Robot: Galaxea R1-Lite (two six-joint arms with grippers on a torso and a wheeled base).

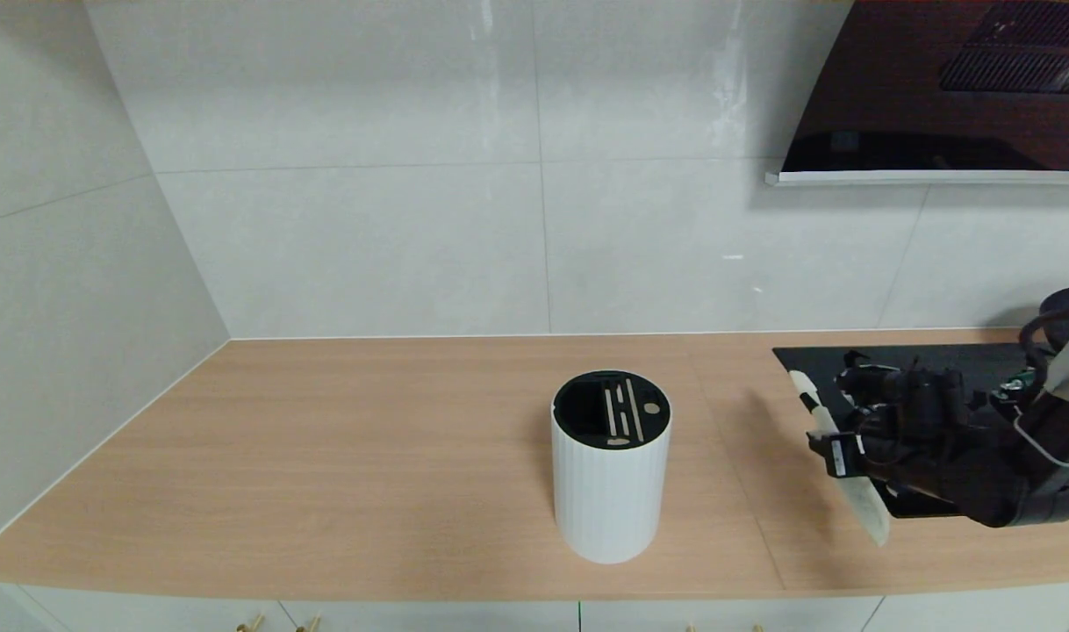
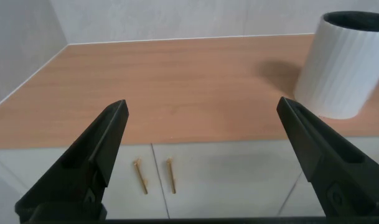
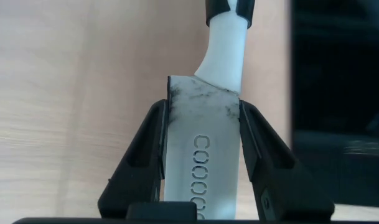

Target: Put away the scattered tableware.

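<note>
White-bladed knife (image 1: 864,502) with a black-banded white handle, held above the wooden tabletop (image 1: 368,456) at the edge of a black hob (image 1: 956,355). The right claw (image 1: 837,443) is clamped across its blade near the handle. The white ribbed cylindrical holder (image 1: 611,491) stands well to its left. The left claw (image 2: 201,112) gapes wide, empty.

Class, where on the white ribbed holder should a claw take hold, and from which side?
Probably across the wall of the holder at mid-height, level from the robot's left: it stands upright, its top is slotted, and the open left claw is there.
</note>
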